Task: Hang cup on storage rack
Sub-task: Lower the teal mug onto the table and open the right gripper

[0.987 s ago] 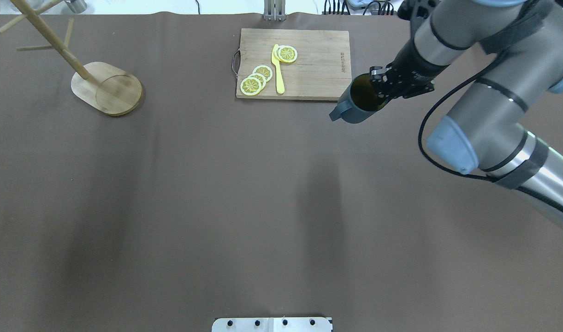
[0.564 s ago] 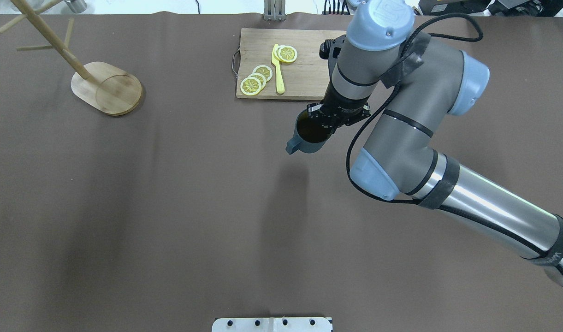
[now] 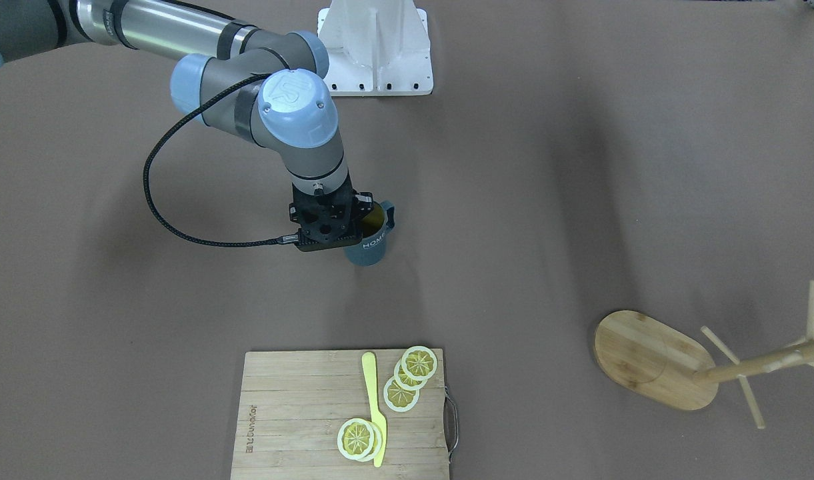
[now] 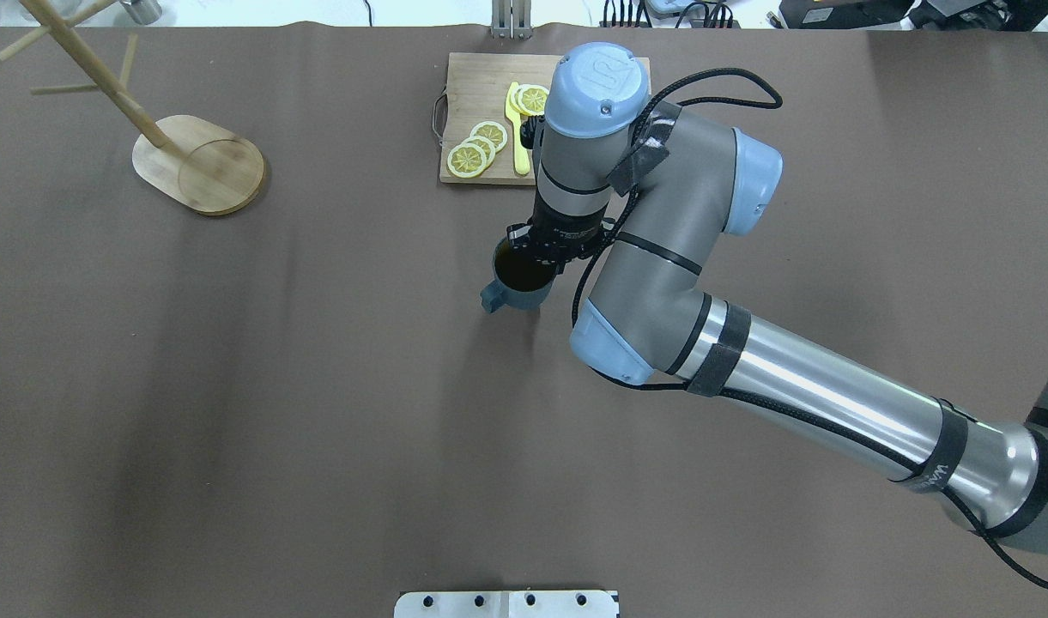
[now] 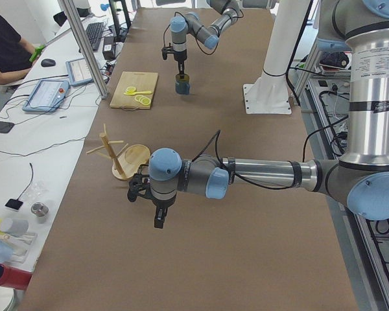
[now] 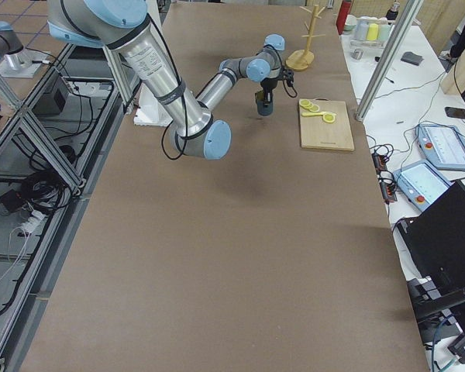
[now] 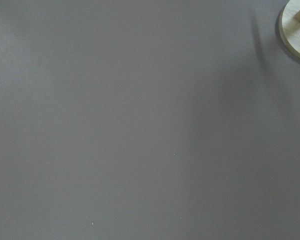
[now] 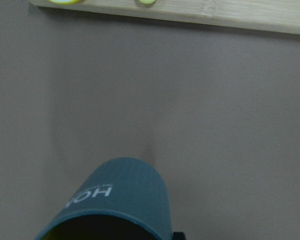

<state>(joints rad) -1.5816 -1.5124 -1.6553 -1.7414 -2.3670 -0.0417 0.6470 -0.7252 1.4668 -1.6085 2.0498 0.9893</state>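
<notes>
Lettering [image 3: 375,245] on cup [image 3: 369,255]: front, not overhead

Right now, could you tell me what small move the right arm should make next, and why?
I would probably set the cup down on the table. The right gripper is clamped on the cup's rim near the middle of the table, while the rack stands well away near the far left corner, its visible pegs bare.

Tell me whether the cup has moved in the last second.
Yes. Overhead, the cup, in the right pincer, went left: from beside the cutting board's right corner to below its left half.
</notes>
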